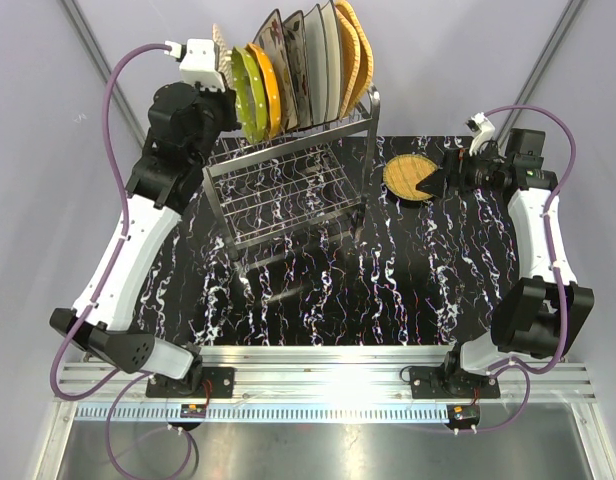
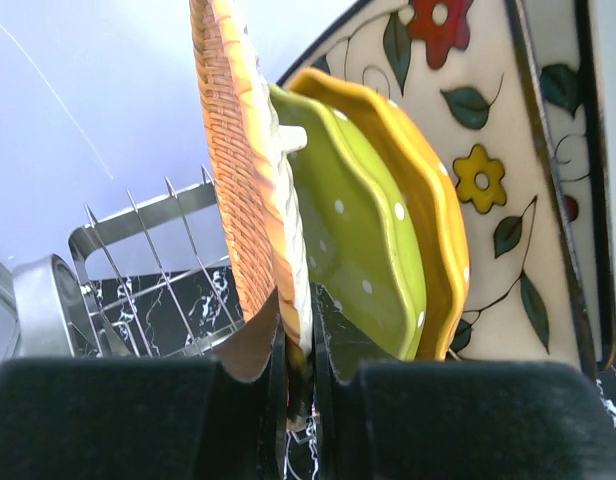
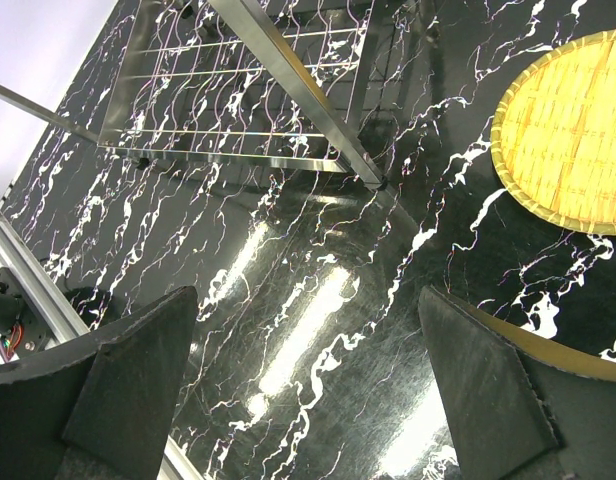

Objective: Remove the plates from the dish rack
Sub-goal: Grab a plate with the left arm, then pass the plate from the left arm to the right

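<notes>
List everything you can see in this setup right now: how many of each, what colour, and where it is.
dish rack: one, shiny steel wire, left-centre of the table
gripped woven plate: one, tan-orange, upright at the rack's left end
green plates: two, lime with white dots, next in the row
orange plate: one, orange, scalloped, beside the green ones
floral plates: apparently two, cream, mid-row
white plates: count unclear, white, right of the floral ones
end woven plates: apparently two, tan-orange, rack's right end
round woven plate: one, yellow-tan, flat on the table, right of the rack
table: one, black, white-veined
left gripper: black, shut on the gripped woven plate's rim
right gripper: black, open, beside the round woven plate
</notes>
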